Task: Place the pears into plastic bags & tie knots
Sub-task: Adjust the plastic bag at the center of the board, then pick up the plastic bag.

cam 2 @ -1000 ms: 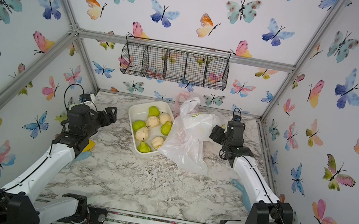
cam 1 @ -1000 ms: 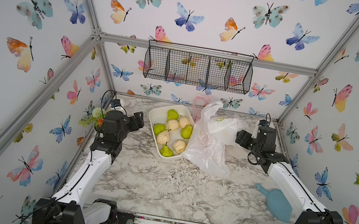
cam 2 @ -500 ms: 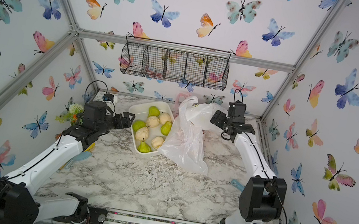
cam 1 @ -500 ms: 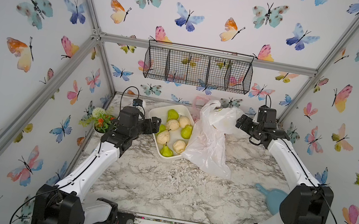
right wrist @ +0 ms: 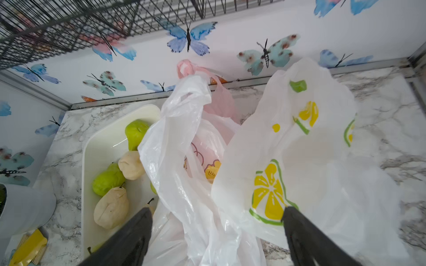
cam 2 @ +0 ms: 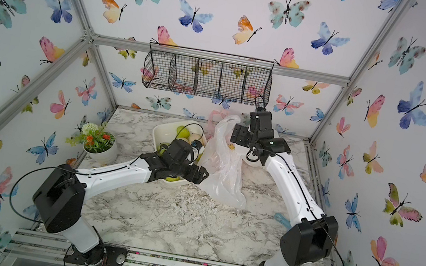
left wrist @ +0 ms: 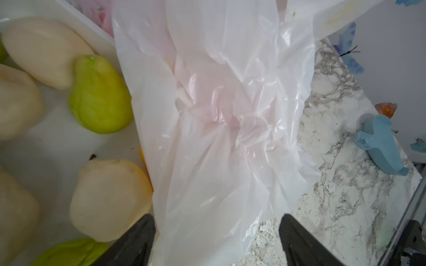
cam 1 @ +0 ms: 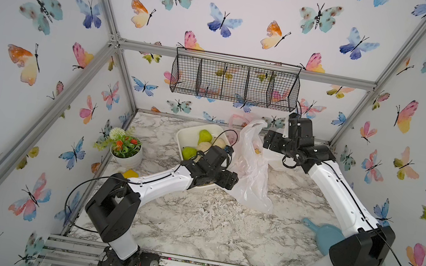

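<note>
Currently, green and cream pears [right wrist: 111,207] sit in the white tray [right wrist: 103,142].

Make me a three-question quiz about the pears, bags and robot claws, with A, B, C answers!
1. Where do the pears lie? A in a blue bucket; B in the white tray; C on a chair.
2. What is printed on the bag nearest the right claw? A black stars; B blue fish; C yellow lemons.
3. How is the left claw? A open; B shut on a pear; C shut on a spoon.
Answers: B, pears fill the tray; C, lemon slices show; A, it gapes wide.
</note>
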`<state>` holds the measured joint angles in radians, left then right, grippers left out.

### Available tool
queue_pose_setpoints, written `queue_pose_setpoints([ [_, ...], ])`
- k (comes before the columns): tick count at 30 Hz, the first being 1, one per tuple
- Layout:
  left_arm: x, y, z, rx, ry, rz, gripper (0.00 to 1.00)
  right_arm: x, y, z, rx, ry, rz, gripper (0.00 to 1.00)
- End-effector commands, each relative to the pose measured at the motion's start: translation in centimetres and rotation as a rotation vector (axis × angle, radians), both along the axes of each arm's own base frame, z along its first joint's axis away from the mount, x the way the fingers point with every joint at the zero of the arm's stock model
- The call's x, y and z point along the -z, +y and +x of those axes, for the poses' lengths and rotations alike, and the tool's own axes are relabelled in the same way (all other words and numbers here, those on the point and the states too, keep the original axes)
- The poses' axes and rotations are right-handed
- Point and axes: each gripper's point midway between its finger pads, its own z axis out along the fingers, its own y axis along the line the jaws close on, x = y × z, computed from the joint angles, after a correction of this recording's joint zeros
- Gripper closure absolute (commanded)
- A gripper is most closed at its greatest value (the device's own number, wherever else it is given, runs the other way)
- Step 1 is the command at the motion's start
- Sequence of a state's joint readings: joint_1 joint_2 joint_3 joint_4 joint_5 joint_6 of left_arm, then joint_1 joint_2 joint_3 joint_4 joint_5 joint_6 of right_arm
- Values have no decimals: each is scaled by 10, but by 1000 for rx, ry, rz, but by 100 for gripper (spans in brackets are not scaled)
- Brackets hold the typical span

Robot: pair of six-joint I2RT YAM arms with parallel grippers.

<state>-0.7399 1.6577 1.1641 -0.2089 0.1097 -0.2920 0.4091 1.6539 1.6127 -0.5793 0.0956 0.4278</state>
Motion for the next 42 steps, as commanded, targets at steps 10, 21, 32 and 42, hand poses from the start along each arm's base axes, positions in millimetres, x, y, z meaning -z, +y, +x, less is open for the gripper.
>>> queue_pose_setpoints([
  [10,-10,13,-9,-2,-35,-13,26,77,-79,3,98,166,-18,25],
  [21,-107,58,4,-123,-192,-161,17,111,2,33,-141,276,184,2],
  [32,-165,96,11,-243,-295,-93,17,73,29,16,-223,106,208,72],
  [42,-246,72,10,-254,-302,-233,3,-8,67,-72,-229,-81,260,94],
])
